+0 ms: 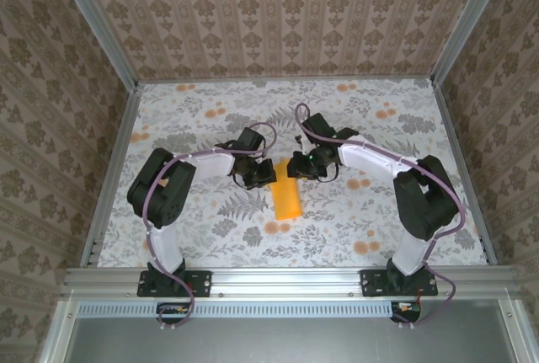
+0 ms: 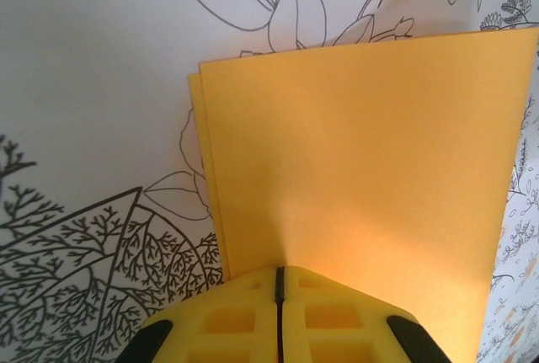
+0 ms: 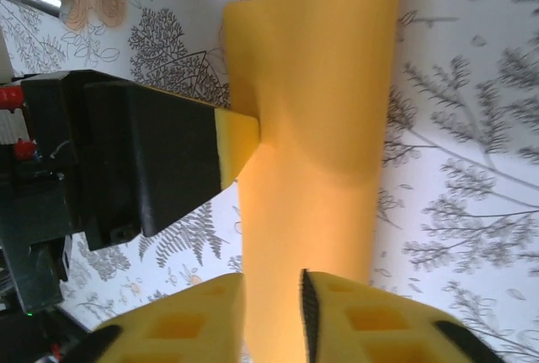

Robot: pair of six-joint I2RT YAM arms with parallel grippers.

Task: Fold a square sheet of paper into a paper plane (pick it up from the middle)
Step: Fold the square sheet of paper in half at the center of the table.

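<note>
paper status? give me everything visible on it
The paper is plain orange-yellow, thin and matte, with sharp straight edges. It is folded in two: in the left wrist view a second layer peeks out along one side. From above it reads as a narrow rectangle near the middle of the table, bowed rather than flat. The left pincer is shut on one long edge. The right pincer has its fingers apart above the sheet.

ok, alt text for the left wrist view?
A folded orange-yellow paper sheet pinched in the shut left gripper at bottom centre, two layers showing at its left edge. Behind it, a white table printed with line-drawn flowers and ferns.
</note>
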